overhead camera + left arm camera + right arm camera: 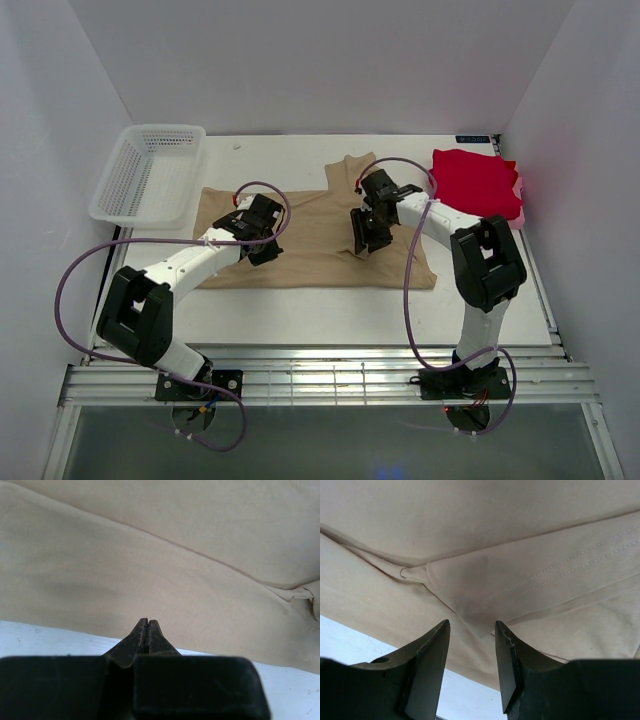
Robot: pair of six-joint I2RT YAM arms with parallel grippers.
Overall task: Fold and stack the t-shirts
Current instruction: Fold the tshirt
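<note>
Right wrist view: a hemmed corner of the tan shirt [485, 595] is seen just ahead of the right claw [471, 630], whose jaws are spread and empty. The shirt is laid left-to-right across the table [300, 310]; the left claw [146, 622] is pressed together over its near edge.

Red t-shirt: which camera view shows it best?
The top external view: the red t-shirt lies there in plain sight, a compact pile at the far right. Neither wrist view shows it; both see only the tan t-shirt.
</note>
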